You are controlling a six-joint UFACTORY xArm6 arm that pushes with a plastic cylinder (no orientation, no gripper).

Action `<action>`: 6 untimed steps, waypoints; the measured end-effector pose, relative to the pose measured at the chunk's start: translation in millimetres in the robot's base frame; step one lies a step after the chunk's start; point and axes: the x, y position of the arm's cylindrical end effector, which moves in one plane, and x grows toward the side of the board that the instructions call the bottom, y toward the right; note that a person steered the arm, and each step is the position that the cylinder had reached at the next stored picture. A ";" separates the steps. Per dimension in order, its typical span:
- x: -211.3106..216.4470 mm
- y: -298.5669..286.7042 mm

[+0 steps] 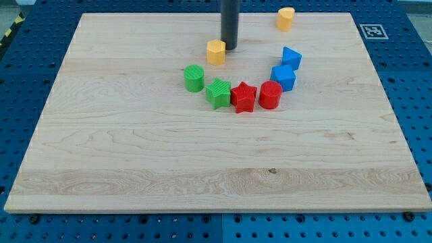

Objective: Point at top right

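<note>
Tip (231, 48) upright — beside yellow hexagonal block (216, 52)

A single camera looks down at a slant from beyond the view's bottom edge of the wooden board (135, 169), facing toward its far edge. It stands far enough back to take in nearly the whole board and the blue perforated table (412, 81) around it.

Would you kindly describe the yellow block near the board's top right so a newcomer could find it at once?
Start at the wooden board and follow its top edge toward the view's right. The yellow block stands alone there, well right of my tip. The other yellow block sits right beside my tip, near the coloured cluster.
</note>
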 end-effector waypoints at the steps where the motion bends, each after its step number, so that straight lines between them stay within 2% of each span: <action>1: 4.5 37.7; 2: 10.8 41.3; 4: -19.5 65.9; 6: -5.0 132.7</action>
